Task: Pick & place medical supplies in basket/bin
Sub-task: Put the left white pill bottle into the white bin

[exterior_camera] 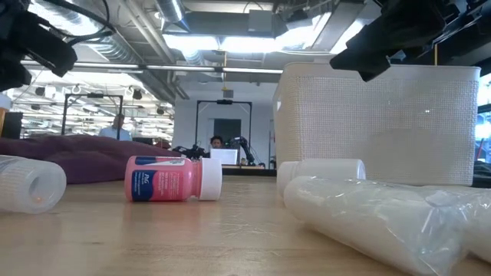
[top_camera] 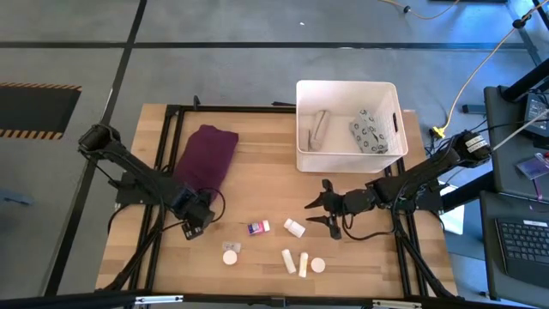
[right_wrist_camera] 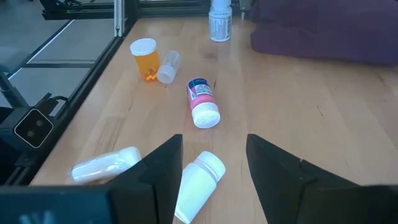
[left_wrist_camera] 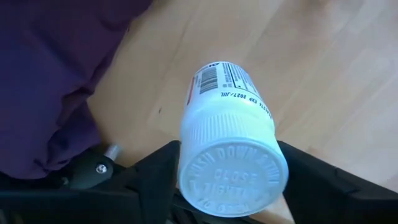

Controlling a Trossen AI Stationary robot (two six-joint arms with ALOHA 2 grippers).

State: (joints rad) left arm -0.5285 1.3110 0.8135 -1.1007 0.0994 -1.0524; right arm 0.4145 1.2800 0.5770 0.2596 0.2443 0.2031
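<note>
High view: right gripper (top_camera: 319, 213) is spread beside a white bottle (top_camera: 294, 227) lying on the table (top_camera: 257, 172), in front of the white basket (top_camera: 347, 160). Left gripper (top_camera: 196, 220) is closing on a white capped pill bottle (left_wrist_camera: 227, 163) near the purple cloth (top_camera: 208, 154). A pink-labelled bottle (top_camera: 258, 227) lies between the grippers.

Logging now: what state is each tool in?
Left tool: closing on a white pill bottle.
Right tool: open, over a lying white bottle.
</note>
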